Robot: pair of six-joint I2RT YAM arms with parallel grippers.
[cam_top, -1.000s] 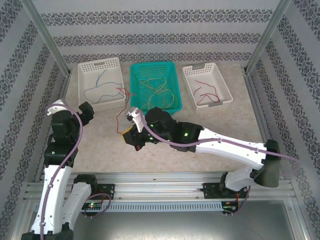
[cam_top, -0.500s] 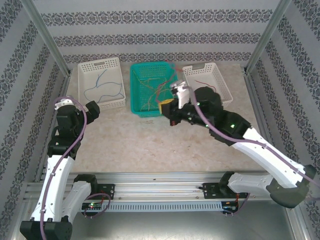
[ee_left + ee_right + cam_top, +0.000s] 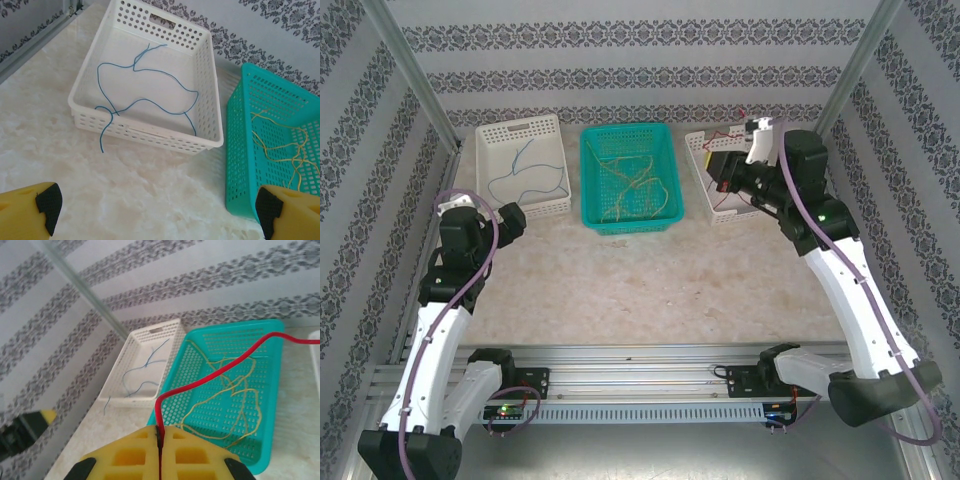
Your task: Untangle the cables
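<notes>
My right gripper [image 3: 159, 432] is shut on a red cable [image 3: 210, 372], which rises from between the yellow pads and arcs off to the right. In the top view the right gripper [image 3: 725, 168] hangs above the right white basket [image 3: 720, 213], with the red cable [image 3: 718, 138] trailing from it. Thin yellow cables [image 3: 635, 185] lie tangled in the teal basket [image 3: 625, 130]. A blue cable [image 3: 145, 85] lies in the left white basket [image 3: 145, 135], one end hanging over its near wall. My left gripper [image 3: 155, 205] stands open over bare table in front of that basket.
The three baskets stand in a row at the back of the marble table [image 3: 650, 280], close to the patterned wall. Metal frame posts [image 3: 410, 70] rise at both back corners. The left arm [image 3: 460, 260] stands at the table's left edge.
My right arm has swung from the table's middle, past the teal basket, to above the right white basket, carrying the red cable. The left arm has shifted slightly.
</notes>
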